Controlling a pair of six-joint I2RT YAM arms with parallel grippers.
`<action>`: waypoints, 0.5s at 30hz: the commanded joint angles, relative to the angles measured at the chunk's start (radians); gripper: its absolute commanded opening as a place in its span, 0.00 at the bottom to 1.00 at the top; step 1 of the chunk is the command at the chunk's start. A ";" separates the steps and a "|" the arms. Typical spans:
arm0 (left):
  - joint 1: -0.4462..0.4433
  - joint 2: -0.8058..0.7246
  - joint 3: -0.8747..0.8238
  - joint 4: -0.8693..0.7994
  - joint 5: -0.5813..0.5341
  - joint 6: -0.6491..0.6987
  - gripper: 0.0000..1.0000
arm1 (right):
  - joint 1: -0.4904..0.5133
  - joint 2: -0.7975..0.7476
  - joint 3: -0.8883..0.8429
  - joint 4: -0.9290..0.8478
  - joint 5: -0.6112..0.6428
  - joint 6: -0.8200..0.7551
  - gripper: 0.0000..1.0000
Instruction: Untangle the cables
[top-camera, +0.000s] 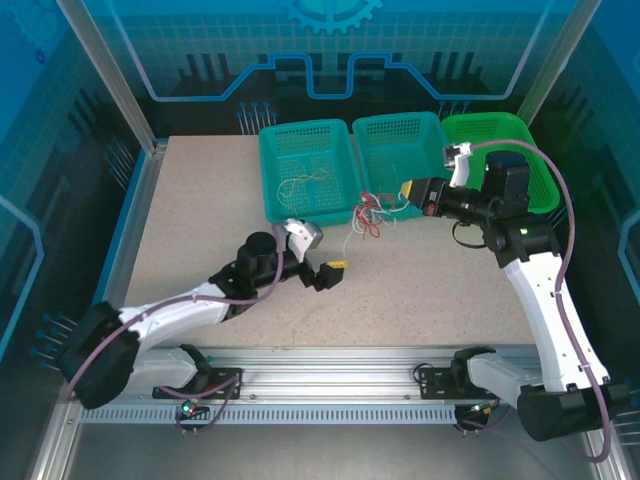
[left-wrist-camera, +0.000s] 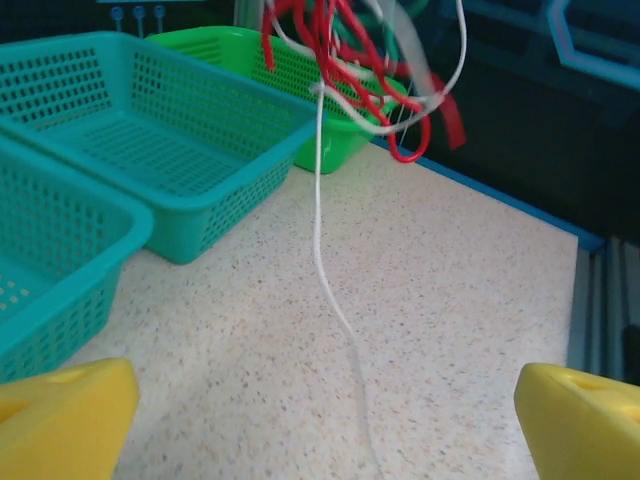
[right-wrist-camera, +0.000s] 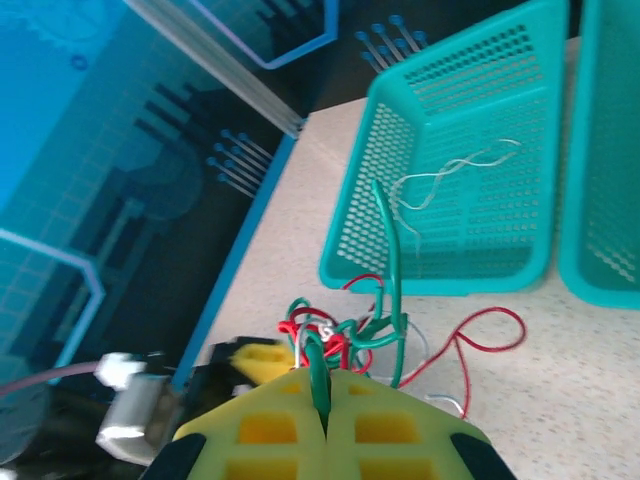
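Cables: red, white and green cables (top-camera: 372, 210) bunched in a knot, lifted above the tabletop (top-camera: 200, 230) at about 1 o'clock from its centre, just in front of the baskets.
Right gripper: the right gripper (top-camera: 407, 190) has its yellow pads pressed together on a green strand of the knot (right-wrist-camera: 340, 335).
Left gripper: the left gripper (top-camera: 331, 274) sits at 7 o'clock from the knot, its fingers (left-wrist-camera: 60, 415) spread wide and holding nothing.
White strand: one white strand (left-wrist-camera: 320, 220) hangs from the knot (left-wrist-camera: 365, 80) toward the tabletop; whether it touches is unclear.
Baskets: the left teal basket (top-camera: 270, 170), middle teal basket (top-camera: 400, 125) and green basket (top-camera: 520, 135) line the 12 o'clock edge.
Loose wires: thin white wires (top-camera: 300, 185) lie in the left teal basket (right-wrist-camera: 430, 280).
Open room: bare tabletop from 3 to 9 o'clock.
Edges: a blue rim (left-wrist-camera: 500, 205) borders the table.
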 joint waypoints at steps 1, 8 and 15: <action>-0.006 0.073 0.088 0.142 0.027 0.087 0.99 | 0.030 -0.021 0.031 0.030 -0.072 0.031 0.00; -0.006 0.162 0.156 0.182 -0.060 0.039 0.16 | 0.066 -0.042 0.016 0.029 -0.007 0.034 0.00; 0.012 -0.011 0.111 0.010 -0.371 -0.073 0.00 | -0.098 -0.114 -0.172 -0.053 0.334 0.112 0.00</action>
